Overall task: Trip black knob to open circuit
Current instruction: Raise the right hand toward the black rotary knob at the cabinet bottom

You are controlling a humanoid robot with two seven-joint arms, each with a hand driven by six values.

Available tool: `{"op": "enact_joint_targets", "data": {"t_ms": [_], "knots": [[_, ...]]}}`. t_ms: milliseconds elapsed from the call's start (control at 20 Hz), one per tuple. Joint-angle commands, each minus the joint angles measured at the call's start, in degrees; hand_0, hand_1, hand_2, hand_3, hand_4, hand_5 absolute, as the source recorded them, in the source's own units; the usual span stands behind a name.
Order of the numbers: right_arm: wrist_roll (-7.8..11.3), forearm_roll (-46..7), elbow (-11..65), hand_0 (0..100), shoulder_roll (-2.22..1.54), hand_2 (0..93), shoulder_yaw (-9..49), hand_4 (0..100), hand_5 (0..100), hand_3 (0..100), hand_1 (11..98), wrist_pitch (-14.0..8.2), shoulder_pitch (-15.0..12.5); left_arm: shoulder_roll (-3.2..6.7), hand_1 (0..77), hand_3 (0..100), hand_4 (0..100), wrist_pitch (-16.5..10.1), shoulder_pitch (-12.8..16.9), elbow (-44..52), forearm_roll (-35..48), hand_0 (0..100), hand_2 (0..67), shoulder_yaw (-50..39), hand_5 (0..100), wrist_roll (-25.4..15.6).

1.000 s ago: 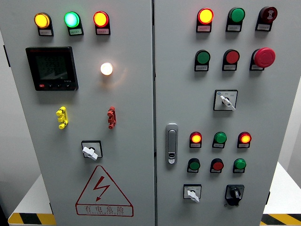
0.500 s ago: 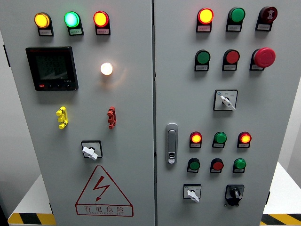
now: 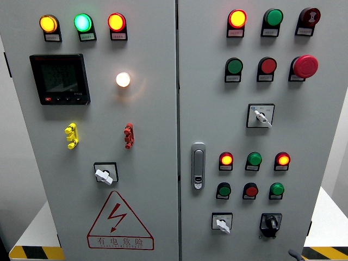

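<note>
Low on the right door of the gray cabinet (image 3: 163,136), toward the frame's lower right, sits the black knob (image 3: 270,223), untouched. Whether either robot hand is open or closed cannot be told; neither shows clearly.

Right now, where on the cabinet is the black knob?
In the head view the black knob sits at the lower right of the right door, below the green button and right of the white selector switch.
</note>
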Motion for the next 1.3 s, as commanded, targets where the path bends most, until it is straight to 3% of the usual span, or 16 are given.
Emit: {"op": "enact_joint_targets", "data": {"t_ms": [0, 100, 350, 500, 850, 1250], "knots": [[-0.41, -0.07, 0.79, 73, 0.02, 1.3, -0.40, 73, 84, 63, 40.1, -0.66, 0.70, 0.00, 3.1, 21, 7, 0.00, 0.00, 0.00, 0.00, 0, 12.9, 0.00, 2, 0.00], [-1.38, -0.07, 1.93, 73, 0.81, 1.3, -1.54, 75, 85, 64, 40.4, -0.83, 0.87, -0.09, 3.1, 21, 7, 0.00, 0.00, 0.00, 0.00, 0, 12.9, 0.00, 2, 0.00], [-1.47, 0.01, 1.50, 73, 0.81, 1.2, -1.37, 79, 87, 68, 40.9, -1.80, 2.19, 0.00, 3.0, 21, 7, 0.00, 0.00, 0.00, 0.00, 0, 12.9, 0.00, 2, 0.00], [-1.47, 0.10, 1.32, 73, 0.46, 1.1, -0.75, 80, 88, 69, 41.7, -1.80, 2.28, 0.00, 3.0, 21, 7, 0.00, 0.00, 0.00, 0.00, 0, 12.9, 0.00, 2, 0.00], [-1.56, 0.10, 0.97, 73, 0.37, 1.1, -0.84, 81, 89, 69, 42.3, -1.80, 2.89, 0.00, 3.0, 21, 7, 0.00, 0.00, 0.00, 0.00, 0, 12.9, 0.00, 2, 0.00], [-2.53, 0.10, 1.24, 73, 0.64, 1.1, -1.63, 84, 90, 72, 42.3, -1.80, 4.30, -0.09, 3.0, 21, 7, 0.00, 0.00, 0.00, 0.00, 0, 12.9, 0.00, 2, 0.00]]}}
